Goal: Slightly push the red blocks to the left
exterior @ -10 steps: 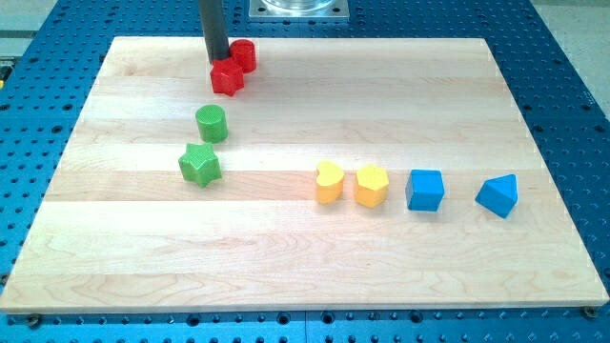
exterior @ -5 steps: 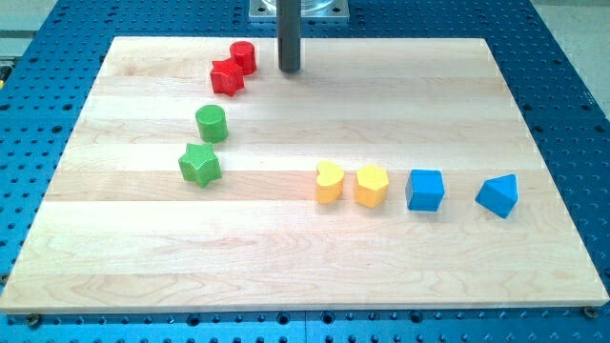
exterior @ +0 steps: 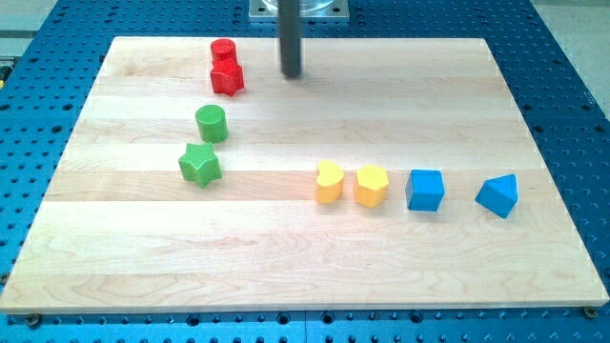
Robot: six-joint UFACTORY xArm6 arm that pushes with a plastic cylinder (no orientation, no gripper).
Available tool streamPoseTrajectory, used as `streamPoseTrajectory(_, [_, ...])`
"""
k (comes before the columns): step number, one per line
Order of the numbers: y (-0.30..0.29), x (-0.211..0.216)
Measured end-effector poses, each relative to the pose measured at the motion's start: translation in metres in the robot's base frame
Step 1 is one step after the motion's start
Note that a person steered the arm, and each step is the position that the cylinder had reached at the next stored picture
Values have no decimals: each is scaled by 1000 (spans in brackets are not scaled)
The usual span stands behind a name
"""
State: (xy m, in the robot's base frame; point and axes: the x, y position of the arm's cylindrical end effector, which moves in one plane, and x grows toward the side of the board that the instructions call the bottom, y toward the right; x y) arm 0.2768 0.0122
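A red cylinder (exterior: 223,50) and a red star-shaped block (exterior: 228,78) sit touching near the top left of the wooden board (exterior: 305,257), the cylinder just above the star. My tip (exterior: 291,74) rests on the board to the right of both red blocks, about a block's width away from the star, touching neither.
A green cylinder (exterior: 211,123) and a green star (exterior: 199,164) lie below the red blocks. A yellow heart (exterior: 329,182), a yellow hexagon-like block (exterior: 372,186), a blue cube (exterior: 425,190) and a blue wedge (exterior: 498,195) form a row at mid right.
My tip went from the left of the red blocks to their right. The red cylinder has shifted left, from the star's upper right to directly above it.
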Motion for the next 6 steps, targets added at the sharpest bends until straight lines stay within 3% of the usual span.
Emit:
streamPoseTrajectory(1, [-38, 35])
streamPoseTrajectory(4, [-101, 11])
streamPoseTrajectory(5, [-92, 20])
streamPoseTrajectory(6, [-28, 44])
